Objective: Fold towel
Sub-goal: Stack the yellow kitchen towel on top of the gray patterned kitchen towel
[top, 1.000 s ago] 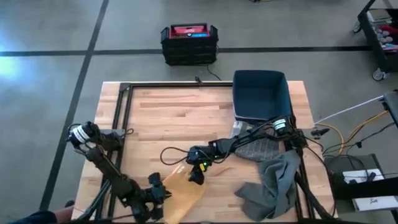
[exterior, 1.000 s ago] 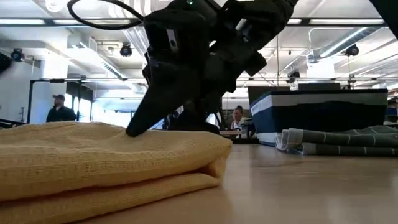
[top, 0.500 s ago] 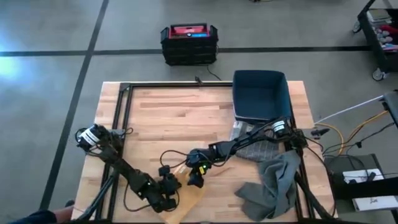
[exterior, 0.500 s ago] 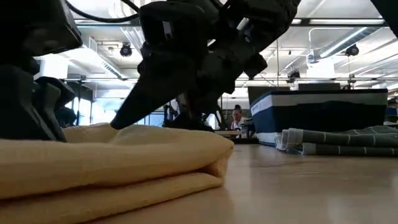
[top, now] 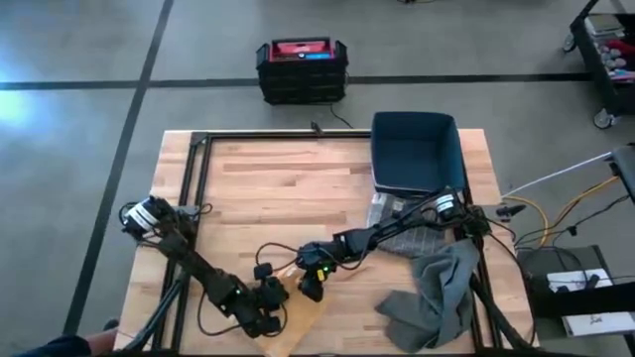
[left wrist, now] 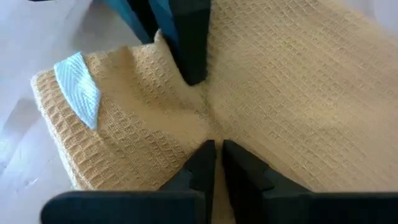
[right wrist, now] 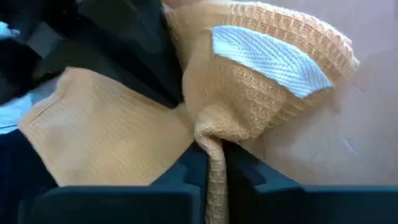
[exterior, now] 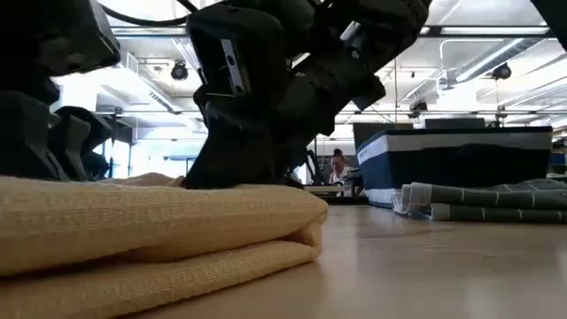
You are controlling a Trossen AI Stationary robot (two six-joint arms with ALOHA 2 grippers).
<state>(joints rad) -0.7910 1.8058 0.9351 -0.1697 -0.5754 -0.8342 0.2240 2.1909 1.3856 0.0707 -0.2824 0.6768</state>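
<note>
A yellow waffle-weave towel [top: 298, 305] lies folded near the table's front edge, its lower layers flat on the wood [exterior: 151, 239]. A white label [left wrist: 78, 87] sits on one corner. My right gripper [right wrist: 216, 163] is shut on a fold of the towel at its far right part [top: 313, 285]. My left gripper [left wrist: 217, 154] is shut, its tips down on the towel's top [top: 273, 296], just left of the right gripper. My left gripper's shut fingertips [left wrist: 205, 152] rest on the towel's top layer [left wrist: 208, 127], where creases run together. The fingers come slanting down from the table's left. Whether cloth is pinched between them, I cannot tell. My right gripper pinches a raised fold of the towel [right wrist: 214, 140] between its two fingers, close to the labelled corner [right wrist: 267, 53]. The fingers come from above and from the right, pointing down. The fold is bunched; the rest of the towel lies on the table.
A blue bin [top: 417, 154] stands at the far right. A folded grey towel [top: 412, 240] lies in front of it, and a loose grey heap [top: 437, 293] lies on the table at the front right. Bare wood [top: 278, 188] fills the table's middle and far left.
My left gripper has gone from the near edge onto the towel, toward the right gripper, and stays shut. My right gripper stood open over the towel's far right part and has shut on a fold, gathering the cloth there. The lower layers have stayed put.
</note>
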